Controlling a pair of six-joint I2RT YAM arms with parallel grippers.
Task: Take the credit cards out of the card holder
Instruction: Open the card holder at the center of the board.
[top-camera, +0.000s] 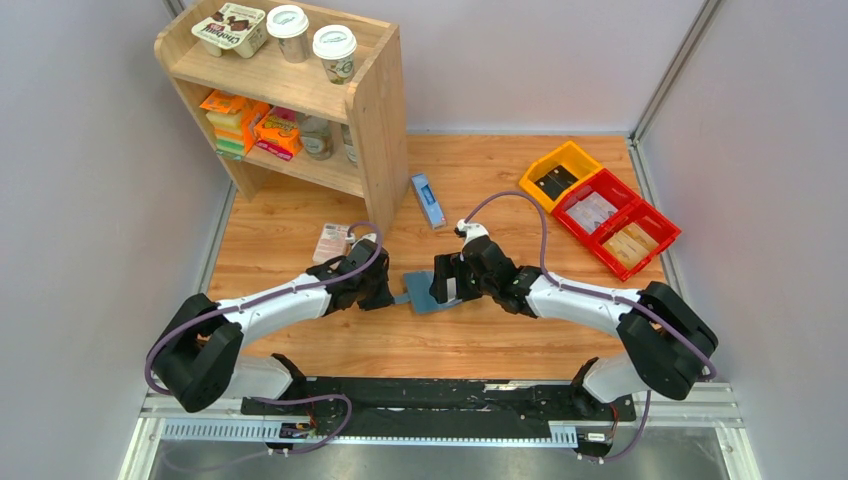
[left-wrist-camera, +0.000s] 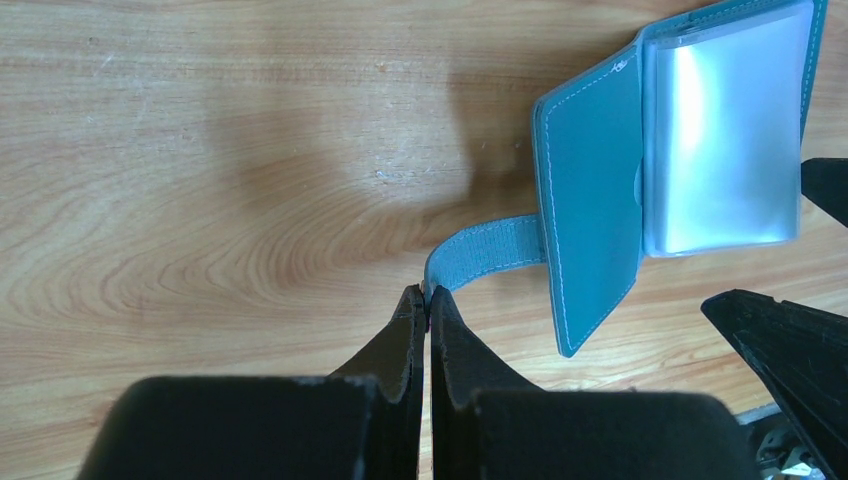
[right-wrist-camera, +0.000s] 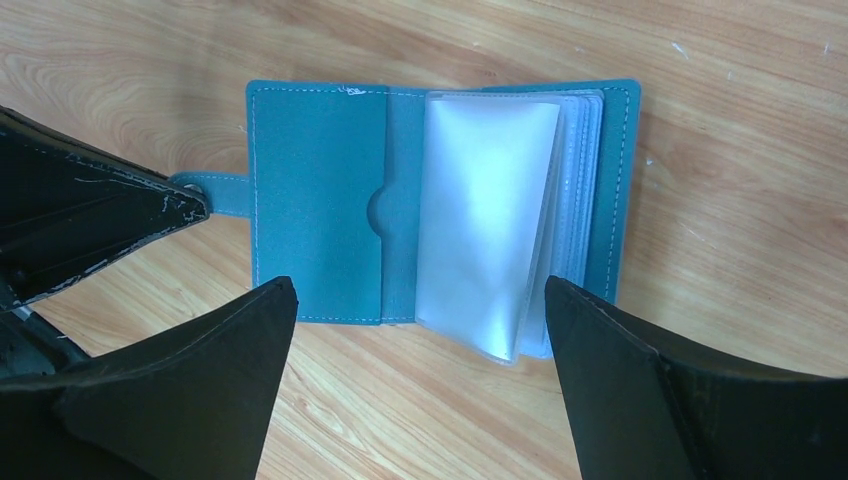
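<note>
The teal-blue card holder (right-wrist-camera: 318, 205) lies open flat on the wooden table, between the two arms in the top view (top-camera: 420, 292). Its clear plastic sleeves (right-wrist-camera: 490, 220) fan up from the right half. No credit cards show; whatever the sleeves hold is hidden by glare. My left gripper (left-wrist-camera: 427, 296) is shut on the holder's closure tab (left-wrist-camera: 490, 250), which curves up from the table. My right gripper (right-wrist-camera: 420, 290) is open wide above the holder's sleeves, one finger to each side, touching nothing.
A wooden shelf (top-camera: 372, 110) with cups and packets stands at the back left. A narrow blue-and-white box (top-camera: 428, 200) and a pink-and-white pack (top-camera: 330, 240) lie nearby. A yellow bin (top-camera: 562, 172) and red bins (top-camera: 620, 220) sit at the back right.
</note>
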